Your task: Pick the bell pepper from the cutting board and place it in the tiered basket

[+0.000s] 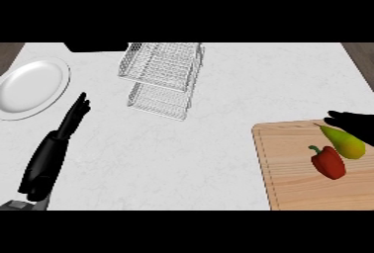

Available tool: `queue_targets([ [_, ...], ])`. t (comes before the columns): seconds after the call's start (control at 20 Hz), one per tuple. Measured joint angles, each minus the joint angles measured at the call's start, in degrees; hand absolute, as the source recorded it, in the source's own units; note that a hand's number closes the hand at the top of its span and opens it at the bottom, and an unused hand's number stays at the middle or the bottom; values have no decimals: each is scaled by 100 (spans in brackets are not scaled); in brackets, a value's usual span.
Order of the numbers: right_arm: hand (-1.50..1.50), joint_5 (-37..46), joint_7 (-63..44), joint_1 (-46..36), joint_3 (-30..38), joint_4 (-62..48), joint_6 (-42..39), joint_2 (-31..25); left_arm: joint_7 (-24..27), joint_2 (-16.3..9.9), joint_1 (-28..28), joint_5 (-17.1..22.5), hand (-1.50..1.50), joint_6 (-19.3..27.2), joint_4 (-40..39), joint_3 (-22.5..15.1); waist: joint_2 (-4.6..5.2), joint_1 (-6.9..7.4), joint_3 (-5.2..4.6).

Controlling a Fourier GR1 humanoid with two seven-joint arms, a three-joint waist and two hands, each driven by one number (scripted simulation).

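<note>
One white bench (219,148). One wooden cutting board (292,183) at its right edge carrying two items: one red bell pepper (329,162), and one yellow-green pear (343,142) just beside it. One wire tiered basket (162,76) at top centre, both tiers hold nothing. One white plate (30,88) far left, nothing on it. Left hand (73,116) over the bench near the plate, fingers straight, released. Right hand (354,120) at right edge above the pear; can't tell its state.

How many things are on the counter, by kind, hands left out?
Produce: 2, pepper and pear
Boards: 1, cutting board
Baskets: 1, tiered basket
Plates: 1, plate
Total: 5
</note>
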State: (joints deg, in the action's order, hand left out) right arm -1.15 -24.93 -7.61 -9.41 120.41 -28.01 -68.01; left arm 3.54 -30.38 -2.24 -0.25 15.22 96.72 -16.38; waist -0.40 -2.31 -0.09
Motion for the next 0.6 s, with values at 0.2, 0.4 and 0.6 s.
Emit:
queue_targets([
  [0.2,-150,478,-829,408,-305,670,184,372,171,130,-177,-38,0,-168,-305,81,17,94,2],
  [0.4,-150,1414,-1379,651,-854,947,287,719,-24,300,-394,-156,0,-209,-306,48,28,162,6],
  [0.6,-150,2160,-1658,539,-1189,687,188,1020,-22,300,-396,-173,0,-366,-292,159,38,233,8],
])
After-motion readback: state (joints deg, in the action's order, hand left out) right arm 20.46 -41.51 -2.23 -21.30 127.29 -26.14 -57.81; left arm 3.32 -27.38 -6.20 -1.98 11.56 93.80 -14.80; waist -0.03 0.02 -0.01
